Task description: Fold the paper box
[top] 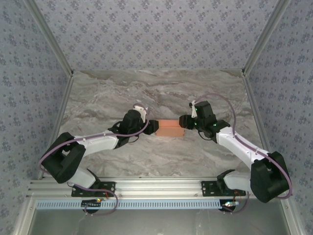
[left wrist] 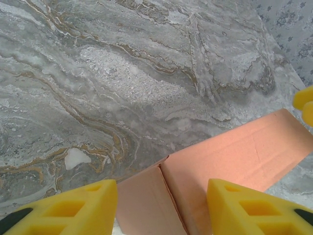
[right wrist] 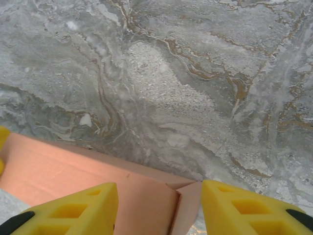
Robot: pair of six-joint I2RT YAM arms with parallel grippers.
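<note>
Paper box (top: 170, 129): salmon card, looks squared up; table (top: 161, 93) centre, long axis running 9 to 3 o'clock.
Left gripper (top: 155, 128): at the 9 o'clock end, jaws half apart astride it; pressing or only bracketing, cannot tell.
Right gripper (top: 185, 123): likewise at the 3 o'clock end; grip cannot tell.
Risk A: unequal end squeeze may buckle thin walls or spring the corner seam (left wrist: 164, 176).
Risk B: a harder push from one arm may skid or twist the box toward 12 or 6 o'clock.
</note>
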